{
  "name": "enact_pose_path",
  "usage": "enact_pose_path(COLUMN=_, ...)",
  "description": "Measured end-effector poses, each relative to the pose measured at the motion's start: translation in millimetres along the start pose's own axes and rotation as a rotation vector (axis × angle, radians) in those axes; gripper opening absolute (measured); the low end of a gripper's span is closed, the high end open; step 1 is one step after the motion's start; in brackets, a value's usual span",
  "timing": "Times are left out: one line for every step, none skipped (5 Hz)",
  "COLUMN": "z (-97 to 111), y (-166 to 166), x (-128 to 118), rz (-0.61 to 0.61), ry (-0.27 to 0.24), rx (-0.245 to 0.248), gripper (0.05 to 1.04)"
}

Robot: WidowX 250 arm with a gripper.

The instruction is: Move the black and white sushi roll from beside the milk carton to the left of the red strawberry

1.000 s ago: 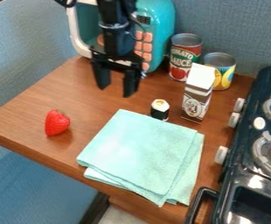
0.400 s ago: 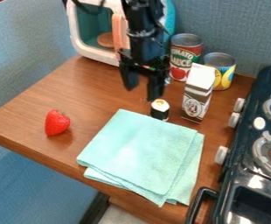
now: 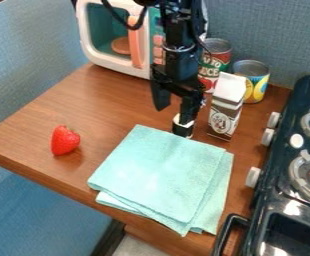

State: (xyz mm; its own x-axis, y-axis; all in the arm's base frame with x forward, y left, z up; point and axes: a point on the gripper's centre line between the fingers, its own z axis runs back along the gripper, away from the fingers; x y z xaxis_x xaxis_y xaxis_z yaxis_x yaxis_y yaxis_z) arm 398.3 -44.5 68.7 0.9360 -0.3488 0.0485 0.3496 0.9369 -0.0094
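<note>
Sushi (image 3: 182,131) near carton (image 3: 225,111), perhaps under pincer (image 3: 173,115)

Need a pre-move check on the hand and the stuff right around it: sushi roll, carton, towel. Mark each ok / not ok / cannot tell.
1. Hand open: ok, fingers apart with nothing gripped.
2. Sushi roll upright on the counter: ok.
3. Roll centered between the fingers: not ok, one finger overlaps its top in the view and the other is off to the left.
4. Finger not touching the roll: cannot tell, overlap hides any gap.
5. Milk carton upright: ok, standing just right of the roll.
6. Roll base free of the folded towel: cannot tell, towel edge runs right by it.
</note>
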Motion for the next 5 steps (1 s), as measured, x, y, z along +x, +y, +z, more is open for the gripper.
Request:
enact_pose_path(z=-9.0, y=-2.9, x=1.4, rz=0.004, ry=0.041, rx=0.016, gripper=1.001)
enact_pose_path(z=-12.4, y=-5.9, x=5.5, rz=-0.008, ry=0.048, rx=0.012, gripper=1.001)
enact_pose_path(z=-20.6, y=-6.7, x=5.2, rz=-0.005, ry=0.067, rx=0.007, gripper=1.001)
enact_pose_path(z=-27.8, y=-5.6, x=7.2, rz=0.009, ry=0.082, rx=0.007, gripper=1.001)
enact_pose_path(z=-30.1, y=-2.8, x=9.3, rz=0.017, ry=0.090, rx=0.015, gripper=0.967)
